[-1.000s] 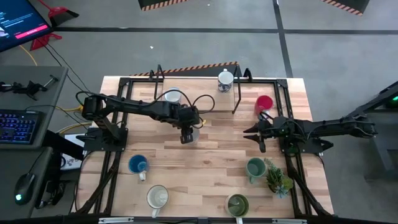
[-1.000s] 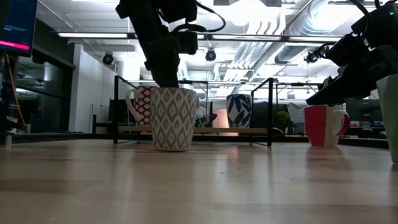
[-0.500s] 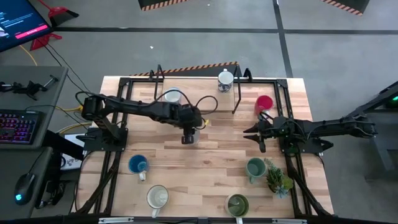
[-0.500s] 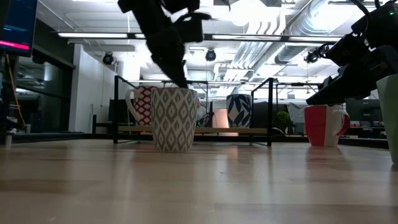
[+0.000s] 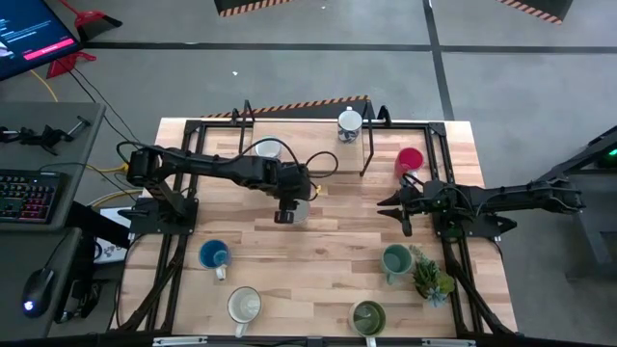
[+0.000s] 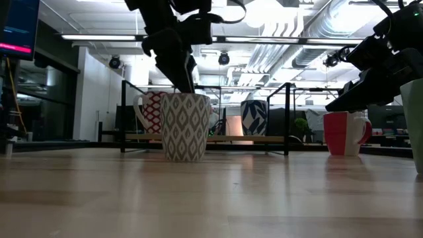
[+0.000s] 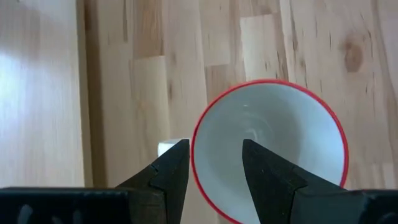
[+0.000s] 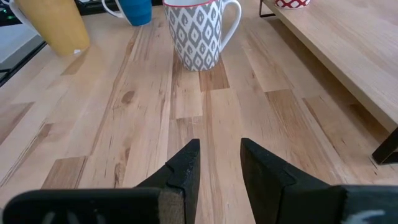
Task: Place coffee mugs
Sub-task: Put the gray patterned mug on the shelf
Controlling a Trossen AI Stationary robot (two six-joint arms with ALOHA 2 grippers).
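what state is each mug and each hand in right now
patterned mug: upright on the table, left hand's fingers straddle its rim
left hand: open, over the patterned mug
right hand: open, holding nothing, above bare wood
red mug: upright
blue mug: upright
teal mug: upright, beside the potted plant
olive mug: upright
cream mug: upright

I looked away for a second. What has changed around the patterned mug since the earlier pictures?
The left gripper has tilted and shifted slightly above the patterned mug, its open fingers straddling the red rim without clamping it. The mug has not moved. The right gripper and the other mugs stayed as they were.
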